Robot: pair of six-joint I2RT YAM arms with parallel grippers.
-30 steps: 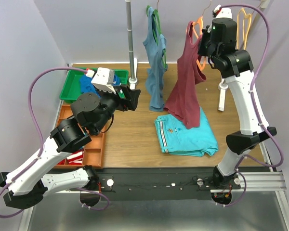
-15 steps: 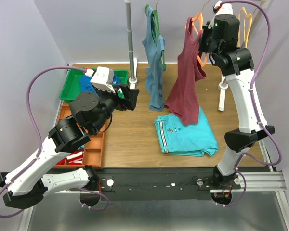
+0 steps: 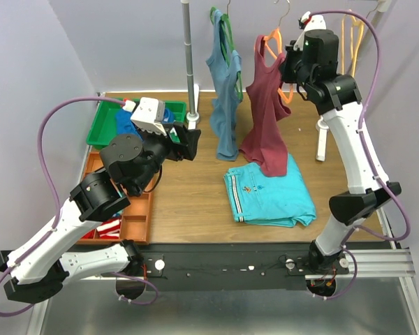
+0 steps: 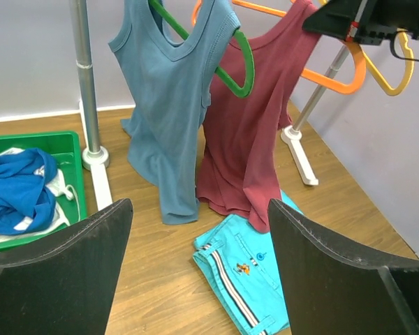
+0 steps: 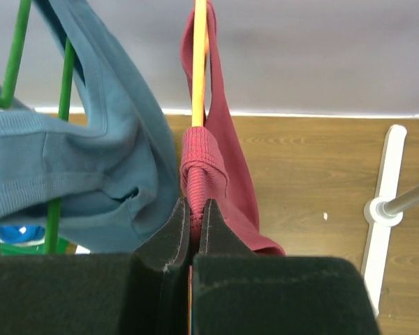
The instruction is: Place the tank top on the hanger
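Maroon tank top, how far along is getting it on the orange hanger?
Mostly done: the tank top hangs from the orange hanger, which runs through it. In hand: the right gripper has its fingers shut on one strap, bunched around the hanger. Left: probably spreading that strap and letting go. The left gripper is open, well apart.

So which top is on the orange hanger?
The dark red top: it hangs on the orange hanger, and the right fingers pinch the top's strap. The blue top hangs on a green hanger.
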